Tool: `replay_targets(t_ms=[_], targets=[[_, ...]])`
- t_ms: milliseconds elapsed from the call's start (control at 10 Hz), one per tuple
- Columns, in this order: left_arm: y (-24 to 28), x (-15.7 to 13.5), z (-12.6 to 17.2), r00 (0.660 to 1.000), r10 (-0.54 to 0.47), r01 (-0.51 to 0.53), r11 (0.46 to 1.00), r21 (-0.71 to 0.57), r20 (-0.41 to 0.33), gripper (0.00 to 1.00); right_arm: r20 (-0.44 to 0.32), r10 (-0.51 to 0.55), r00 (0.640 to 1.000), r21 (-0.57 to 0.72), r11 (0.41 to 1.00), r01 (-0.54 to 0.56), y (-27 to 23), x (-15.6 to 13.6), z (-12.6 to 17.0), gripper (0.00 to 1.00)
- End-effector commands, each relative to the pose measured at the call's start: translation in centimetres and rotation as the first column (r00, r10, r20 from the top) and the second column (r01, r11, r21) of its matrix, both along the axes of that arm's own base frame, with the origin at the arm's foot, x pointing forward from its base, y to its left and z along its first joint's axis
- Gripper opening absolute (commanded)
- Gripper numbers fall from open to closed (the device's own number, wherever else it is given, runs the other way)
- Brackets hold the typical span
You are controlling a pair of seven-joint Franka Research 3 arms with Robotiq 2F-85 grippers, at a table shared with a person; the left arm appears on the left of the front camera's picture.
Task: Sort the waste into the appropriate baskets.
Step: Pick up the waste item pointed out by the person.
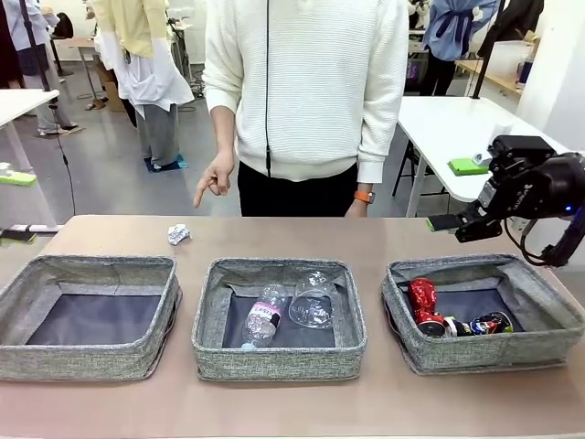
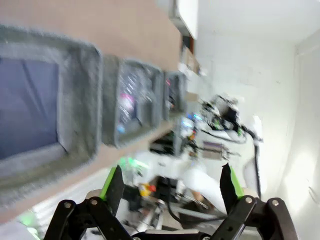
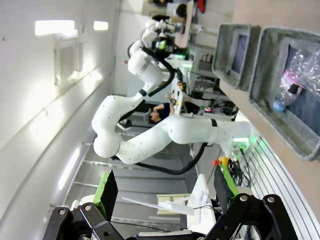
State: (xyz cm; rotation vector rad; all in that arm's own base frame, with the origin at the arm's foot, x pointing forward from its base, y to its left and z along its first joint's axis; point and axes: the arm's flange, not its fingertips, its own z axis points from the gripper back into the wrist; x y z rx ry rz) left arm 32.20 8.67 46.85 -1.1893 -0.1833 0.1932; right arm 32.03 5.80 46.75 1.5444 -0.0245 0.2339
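Three grey woven baskets stand in a row: the left basket (image 1: 91, 267) holds nothing, the middle basket (image 1: 274, 267) holds a clear plastic bottle (image 1: 263, 316) and a clear cup (image 1: 313, 302), and the right basket (image 1: 475, 263) holds a crushed red can (image 1: 423, 297) and a dark can (image 1: 491, 323). A crumpled white paper ball (image 1: 178, 234) lies on the table behind the left basket. My right gripper (image 1: 452, 226) hovers open above the right basket's far edge, with nothing in it. In the blurred left wrist view my left gripper (image 2: 171, 187) is open and empty, off the table's side of the basket row (image 2: 80, 100).
A person in a white sweater stands at the far edge, one hand (image 1: 215, 178) pointing down toward the paper ball. The right wrist view looks along the table's front side at the bottle basket (image 3: 260, 65) and my white left arm (image 3: 175, 131).
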Motion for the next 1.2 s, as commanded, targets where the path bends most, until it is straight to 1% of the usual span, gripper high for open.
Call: replay_targets(t_ms=[0, 100, 200, 300, 400, 500, 600, 700, 800, 1000, 1100], targets=[[-2.0, 6.7, 0.4, 0.999, -0.043, 0.035, 0.975, 0.22, 0.03, 1.0, -0.017, -0.023, 1.0, 0.017, 1.0, 0.023, 0.5, 0.1, 0.4, 1.0], [-3.8, 9.2, 0.5, 0.996, -0.059, 0.038, 0.955, 0.295, 0.062, 1.0, -0.017, -0.023, 1.0, 0.017, 1.0, 0.023, 0.5, 0.1, 0.4, 1.0], [-6.2, 11.4, -0.3, 0.995, -0.023, -0.025, 0.895, 0.445, 0.101, 1.0, -0.017, -0.023, 1.0, 0.017, 1.0, 0.023, 0.5, 0.1, 0.4, 1.0], [-8.1, 12.8, -1.4, 0.995, -0.005, -0.05, 0.848, 0.528, 0.102, 1.0, -0.017, -0.023, 1.0, 0.017, 1.0, 0.023, 0.5, 0.1, 0.4, 1.0], [-10.0, 13.9, -2.7, 0.992, 0.008, -0.078, 0.81, 0.582, 0.123, 1.0, -0.017, -0.023, 1.0, 0.017, 1.0, 0.023, 0.5, 0.1, 0.4, 1.0], [-12.0, 15.0, -4.2, 0.989, -0.008, -0.088, 0.777, 0.624, 0.149, 1.0, -0.017, -0.023, 1.0, 0.017, 1.0, 0.023, 0.5, 0.1, 0.4, 1.0], [-14.2, 16.0, -6.1, 0.991, -0.038, -0.058, 0.737, 0.673, 0.128, 1.0, -0.017, -0.023, 1.0, 0.017, 1.0, 0.023, 0.5, 0.1, 0.4, 1.0], [-15.9, 16.9, -7.9, 0.983, -0.046, -0.092, 0.723, 0.685, 0.18, 1.0, -0.017, -0.023, 1.0, 0.017, 1.0, 0.023, 0.5, 0.1, 0.4, 1.0], [-13.0, 15.4, -4.8, 0.985, -0.049, -0.069, 0.774, 0.63, 0.168, 1.0, -0.017, -0.023, 1.0, 0.017, 1.0, 0.023, 0.5, 0.1, 0.4, 1.0], [-13.0, 15.4, -4.8, 0.985, -0.049, -0.069, 0.774, 0.63, 0.168, 1.0, -0.017, -0.023, 1.0, 0.017, 1.0, 0.023, 0.5, 0.1, 0.4, 1.0], [-14.7, 16.2, -6.8, 0.984, -0.053, -0.074, 0.75, 0.657, 0.171, 1.0, -0.017, -0.023, 1.0, 0.017, 1.0, 0.023, 0.5, 0.1, 0.4, 1.0]])
